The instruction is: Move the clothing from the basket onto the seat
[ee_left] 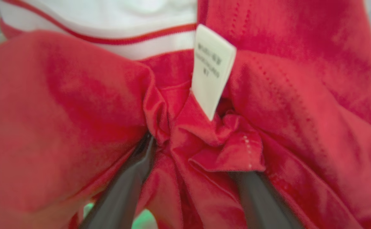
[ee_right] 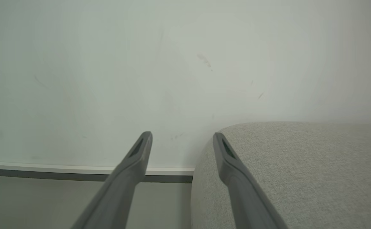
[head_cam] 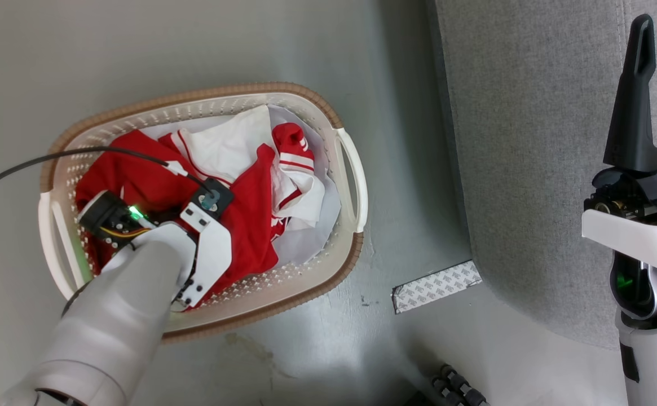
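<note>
The clothing [head_cam: 249,208], bright red with white panels and striped trim, lies crumpled in the oval cream basket [head_cam: 305,93] on the floor. My left arm [head_cam: 204,248] reaches down into the basket and covers its own gripper. In the left wrist view my left gripper [ee_left: 195,159] stands open, its fingers [ee_left: 124,190] pushed into the red clothing [ee_left: 61,111], with a bunched fold and a white label [ee_left: 212,73] between them. The grey seat [head_cam: 531,141] stands to the right. My right gripper [ee_right: 182,136] is open and empty beside the seat's rounded edge [ee_right: 300,165]; one of its fingers [head_cam: 635,96] points up.
A plain pale cloth [head_cam: 311,242] lies under the garment in the basket. A black cable [head_cam: 23,163] runs from the left to my wrist. A taped strip [head_cam: 435,285] lies on the floor by the seat's corner. A wall with a baseboard [ee_right: 45,168] stands ahead of the right gripper.
</note>
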`<state>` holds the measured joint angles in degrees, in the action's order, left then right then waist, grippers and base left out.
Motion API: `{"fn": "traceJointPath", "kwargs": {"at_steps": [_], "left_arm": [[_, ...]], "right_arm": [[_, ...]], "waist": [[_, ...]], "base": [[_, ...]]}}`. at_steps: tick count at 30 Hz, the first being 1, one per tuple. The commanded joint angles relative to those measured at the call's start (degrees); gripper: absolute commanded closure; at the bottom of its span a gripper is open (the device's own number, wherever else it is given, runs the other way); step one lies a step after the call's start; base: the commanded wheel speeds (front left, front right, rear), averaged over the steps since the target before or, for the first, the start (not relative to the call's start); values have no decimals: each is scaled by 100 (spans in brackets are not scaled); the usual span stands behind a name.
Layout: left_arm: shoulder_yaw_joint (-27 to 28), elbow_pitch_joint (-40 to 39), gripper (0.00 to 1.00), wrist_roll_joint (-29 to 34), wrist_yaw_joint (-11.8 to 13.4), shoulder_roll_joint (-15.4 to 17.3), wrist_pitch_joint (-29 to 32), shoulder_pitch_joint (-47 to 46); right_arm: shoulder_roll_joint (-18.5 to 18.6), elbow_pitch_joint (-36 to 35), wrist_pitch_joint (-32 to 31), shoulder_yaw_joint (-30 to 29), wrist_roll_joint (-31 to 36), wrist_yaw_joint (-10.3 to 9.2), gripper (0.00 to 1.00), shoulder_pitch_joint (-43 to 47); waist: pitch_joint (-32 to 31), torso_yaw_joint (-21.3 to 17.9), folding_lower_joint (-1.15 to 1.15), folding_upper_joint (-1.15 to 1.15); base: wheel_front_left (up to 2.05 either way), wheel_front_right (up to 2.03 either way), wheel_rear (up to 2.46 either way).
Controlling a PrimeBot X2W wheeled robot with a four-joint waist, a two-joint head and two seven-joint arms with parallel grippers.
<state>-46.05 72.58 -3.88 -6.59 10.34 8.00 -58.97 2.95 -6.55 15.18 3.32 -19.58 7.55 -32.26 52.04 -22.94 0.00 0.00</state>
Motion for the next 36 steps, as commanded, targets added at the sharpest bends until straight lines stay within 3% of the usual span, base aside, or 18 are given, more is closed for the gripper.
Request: {"fn": "traceJointPath", "kwargs": {"at_steps": [1, 2, 3, 4, 5, 6, 19, 29, 36], "left_arm": [[-15, 46, 0, 17, -5, 16, 43, -5], [-20, 51, 0, -3, -7, 9, 45, 12], [-15, 54, 7, -36, -13, -1, 8, 20], [15, 54, 45, -91, -18, -17, -55, 31], [17, 53, 91, -112, -23, -33, -95, 45], [-6, 45, 100, -112, -30, -44, -155, 55], [-170, -76, 100, -321, -77, -378, -755, 514], [-305, -353, 100, -692, -90, -676, -1347, 1163], [-388, -899, 100, -1340, -83, -743, -1572, 1626]], "right_arm": [[-8, -2, -5, 10, -3, -12, 0, -64], [-7, 4, -5, 14, 0, -12, 0, -64], [-7, 10, -5, 17, 2, -12, 0, -66], [-7, 12, -5, 15, 7, -12, 0, -65], [-7, 13, -5, -1, 20, -12, 0, -59], [-7, 15, -4, -26, 41, -12, 0, -51], [-4, 170, -5, -127, 152, -12, 0, 69], [-1, 456, -5, -167, 423, -12, 0, 380], [97, 685, -5, -210, 449, -12, 0, 771]], "waist": [[20, -7, 0, 0], [27, -12, 0, 0], [33, -15, 0, 0], [36, -13, 0, 0], [34, -2, 0, 0], [27, 19, 0, 0], [-805, 338, 0, 0], [-2179, 740, 0, 0], [-3120, 1043, 0, 0]], "base": [[0, 0, 0], [0, 0, 0], [0, 0, 0], [0, 0, 0], [0, 0, 0], [0, 0, 0], [0, 0, 0], [0, 0, 0], [0, 0, 0]]}}
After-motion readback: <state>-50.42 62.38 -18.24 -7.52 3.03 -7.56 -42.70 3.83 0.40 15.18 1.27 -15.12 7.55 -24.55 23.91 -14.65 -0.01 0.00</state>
